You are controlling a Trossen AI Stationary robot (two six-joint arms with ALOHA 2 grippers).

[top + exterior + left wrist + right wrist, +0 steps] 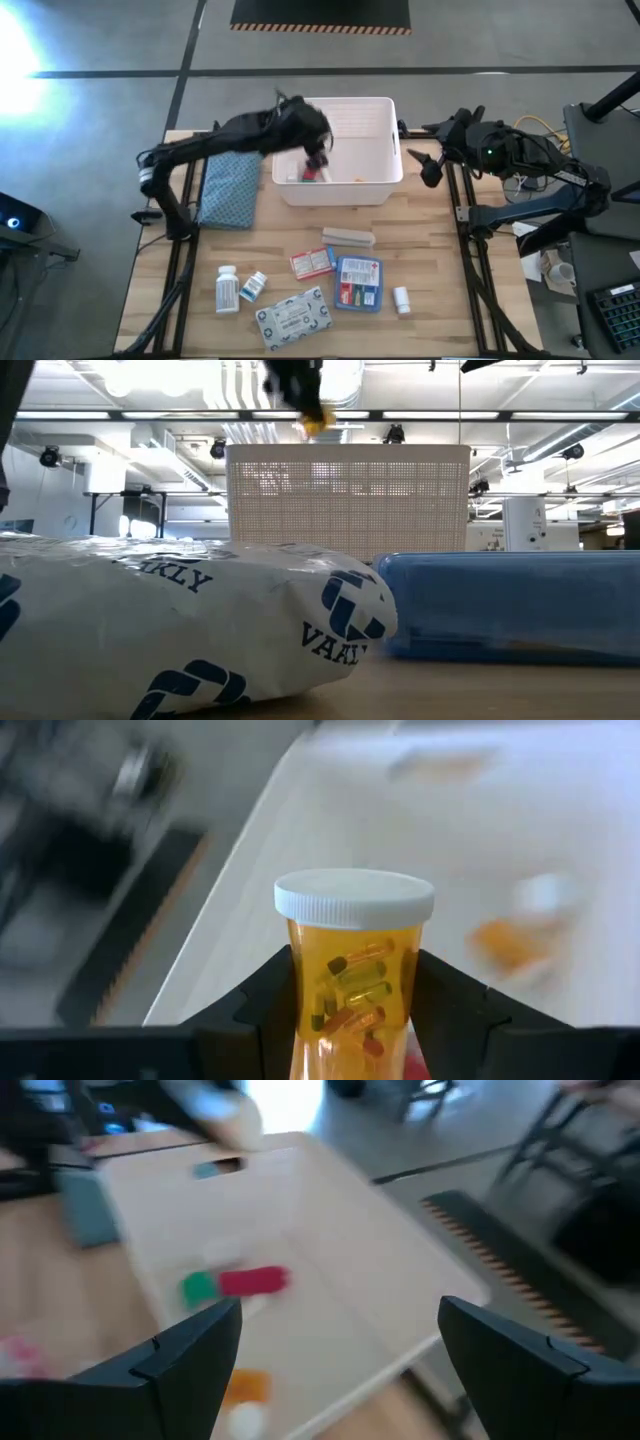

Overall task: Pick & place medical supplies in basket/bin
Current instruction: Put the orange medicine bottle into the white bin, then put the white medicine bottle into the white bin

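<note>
Amber vial: a pill bottle [354,970] with a white cap, capsules visible inside, clamped between the two dark fingers [255,1010] of the left gripper [354,1020].

High view, left arm: reaches from the table's left edge over the white slotted bin [395,140]; the left gripper [318,150] hangs above the bin's left half, beside a red tube [312,172] lying on the bin floor.

High view, right arm: the right gripper [432,165] waits just off the bin's right rim, holding nothing.

High view, supplies not yet binned: a beige bar [348,236], a red-white packet [312,262], a blue-red packet [359,282], a grey-white patterned flat pack [292,320] and three white bottles [227,288] [254,285] [401,299] lie on the wooden table [450,270] in front of the bin; a blue-grey folded cloth [230,187] lies left of it.

Low view: the flat pack [180,625] and the blue-red packet [510,605] fill the foreground; the bin wall [348,500] stands behind them, with an amber object under a dark, blurred gripper above its rim [315,422].

Left wrist view: the bin's pale interior [480,840] lies beyond the bottle, with a blurred orange item on its floor.

Right wrist view: the right fingers [190,1345] stand wide apart and empty; a red tube with a green cap [240,1282] lies in the bin.

Step in hand, judged: release of the bottle into the bin. Done well, the gripper stays inside the rim, lowers toward a bare patch of floor clear of the tube, then parts its fingers fully before lifting straight up.
</note>
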